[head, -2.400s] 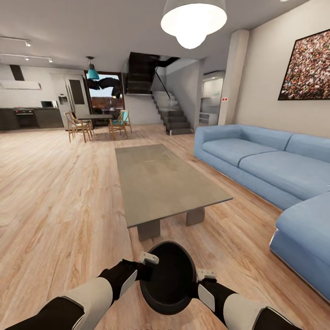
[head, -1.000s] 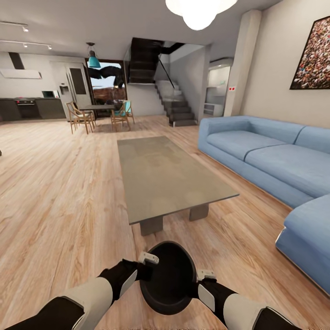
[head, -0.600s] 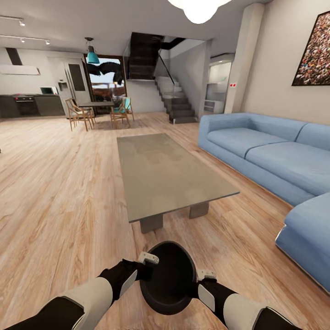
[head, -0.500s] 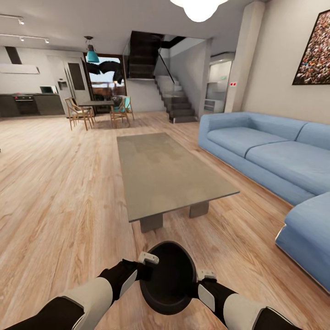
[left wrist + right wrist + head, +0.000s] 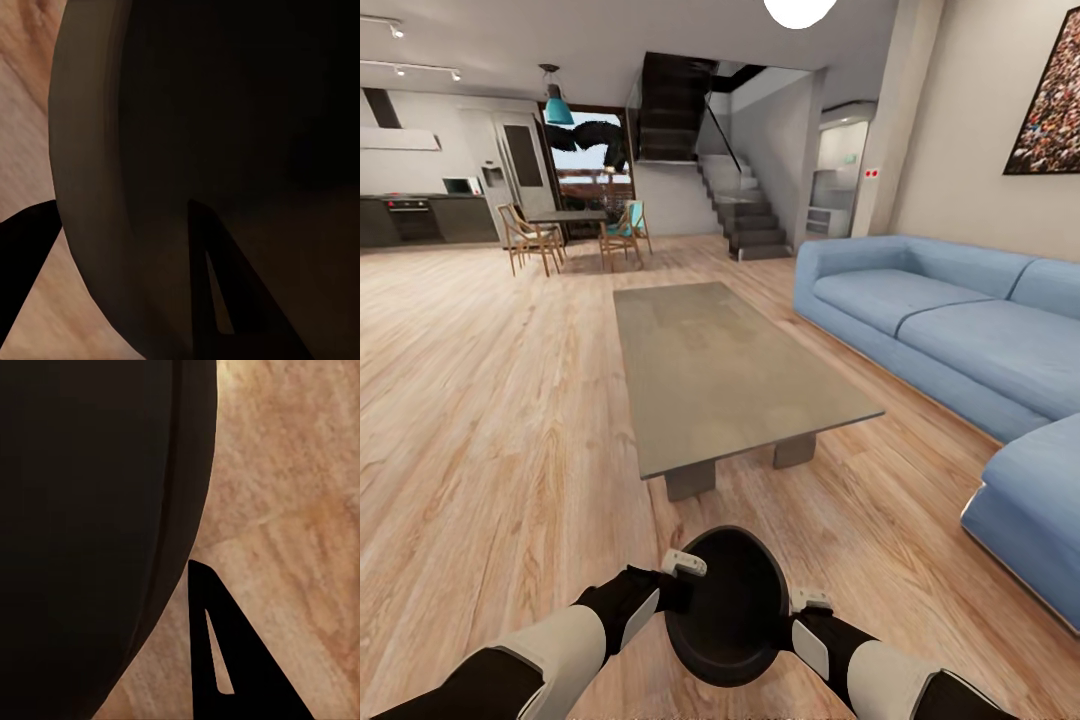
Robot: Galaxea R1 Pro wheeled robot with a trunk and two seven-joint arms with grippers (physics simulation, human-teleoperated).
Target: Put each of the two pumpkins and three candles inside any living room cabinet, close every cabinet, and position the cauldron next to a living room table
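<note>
Carrying the cauldron (image 5: 726, 606) between both arms, the robot is facing the near short end of the table (image 5: 720, 370), presumably because a pot this wide offers no single hold, so each side is getting its own support. The left gripper (image 5: 682, 580) is pressing at the rim on one side and the right gripper (image 5: 800, 612) on the opposite side; both appear clamped on the pot's wall, though the fingers themselves are mostly hidden. The left wrist view is showing the dark hollow of the pot (image 5: 225, 150), the right wrist view its black outer curve (image 5: 90, 532) over the floorboards. The pot is hanging above the wooden floor (image 5: 480, 420), near the table's front edge but apart from it, so the placing beside it is not yet done. A blue sofa (image 5: 950, 350) is running along the table's right side, and a dining set (image 5: 565, 235) and staircase (image 5: 735, 215) are standing far behind.
</note>
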